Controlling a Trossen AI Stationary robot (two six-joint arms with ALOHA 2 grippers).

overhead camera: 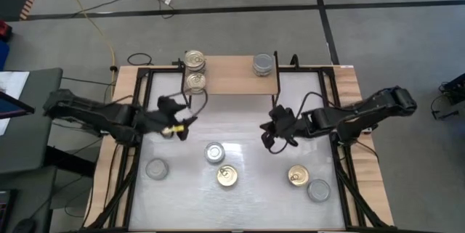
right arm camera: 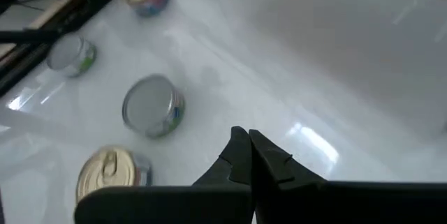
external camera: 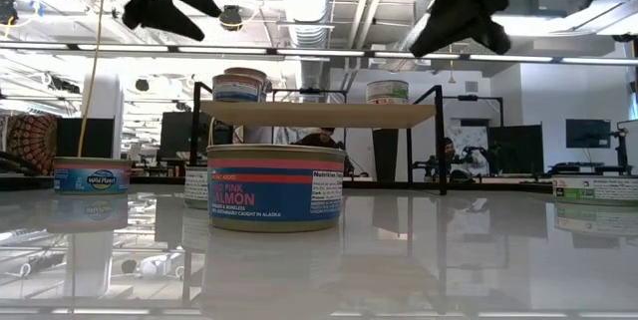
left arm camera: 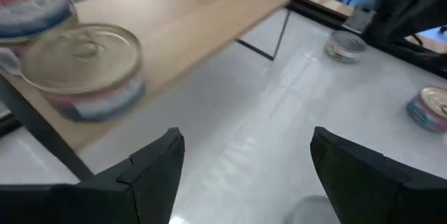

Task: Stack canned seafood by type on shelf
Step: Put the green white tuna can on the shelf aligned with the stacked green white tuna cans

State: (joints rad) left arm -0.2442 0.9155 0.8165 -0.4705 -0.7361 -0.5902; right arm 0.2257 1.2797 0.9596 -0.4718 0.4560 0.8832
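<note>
The shelf (overhead camera: 232,77) is a light-wood board on black legs at the table's far side. On it stand three gold-lidded cans (overhead camera: 194,60) (overhead camera: 194,82) at its left end and a silver-lidded can (overhead camera: 264,64) at its right. Several more cans rest on the white tabletop: silver (overhead camera: 214,152), gold (overhead camera: 227,177), silver (overhead camera: 156,168), gold (overhead camera: 298,176) and silver (overhead camera: 318,190). My left gripper (overhead camera: 182,115) hovers open and empty just in front of the shelf's left end (left arm camera: 244,168), with the nearer gold can (left arm camera: 84,70) off to its side. My right gripper (overhead camera: 270,133) hangs shut and empty (right arm camera: 248,154) over the table.
Black frame rails run along the table's left and right sides (overhead camera: 134,153). In the low view a pink-salmon can (external camera: 274,187) stands closest, with the shelf (external camera: 319,113) behind it. There is bare tabletop between the shelf and the row of loose cans.
</note>
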